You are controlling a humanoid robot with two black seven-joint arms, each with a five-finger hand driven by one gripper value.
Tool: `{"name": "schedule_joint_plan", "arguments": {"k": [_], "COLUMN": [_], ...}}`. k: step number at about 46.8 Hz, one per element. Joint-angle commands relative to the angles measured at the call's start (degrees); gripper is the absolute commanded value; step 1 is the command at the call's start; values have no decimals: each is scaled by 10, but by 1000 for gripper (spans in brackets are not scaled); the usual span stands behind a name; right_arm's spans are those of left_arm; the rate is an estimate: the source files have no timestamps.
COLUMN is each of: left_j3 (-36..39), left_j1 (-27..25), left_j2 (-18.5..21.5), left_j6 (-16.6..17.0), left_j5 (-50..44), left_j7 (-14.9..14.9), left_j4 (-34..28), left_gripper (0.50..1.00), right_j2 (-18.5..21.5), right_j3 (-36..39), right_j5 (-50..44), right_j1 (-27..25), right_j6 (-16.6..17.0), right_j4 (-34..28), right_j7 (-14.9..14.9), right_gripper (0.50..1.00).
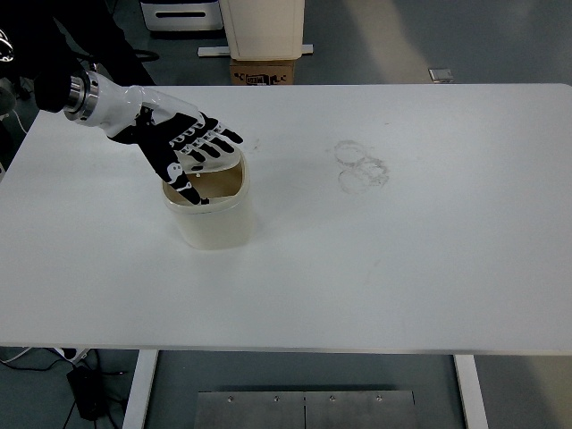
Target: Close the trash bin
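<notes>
The left hand [183,147] lies flat over the cream trash bin [210,210], fingers spread and holding nothing, covering the back of its mouth. The bin stands left of centre on the white worktop [402,259], its front opening showing. Faint ring marks [360,167] lie well to its right.

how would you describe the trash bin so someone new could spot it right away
On the white table, look at its left half, just under the robot's left hand. The trash bin is a small cream tub, the only object standing on the table.
</notes>
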Motion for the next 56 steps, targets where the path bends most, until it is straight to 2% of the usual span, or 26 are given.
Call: {"name": "schedule_joint_plan", "arguments": {"k": [1, 39, 51, 56], "left_j3": [1, 3, 1, -4], "left_j1": [2, 38, 36, 8], "left_j2": [0, 5, 10, 19], "left_j6": [0, 5, 7, 7], "left_j5": [0, 0, 0, -1], "left_j7": [0, 0, -1, -1], "left_j4": [0, -12, -9, -9], "left_gripper": [1000, 1000, 1000, 1000], "right_j2": [0, 0, 0, 0], "right_j3": [0, 0, 0, 0], "right_j5": [0, 0, 0, 0], "right_j1": [0, 0, 0, 0], "right_j6": [0, 0, 0, 0], "right_j4": [0, 0, 0, 0], "right_j7": [0, 0, 0, 0], "right_gripper": [991, 991, 991, 991]}}
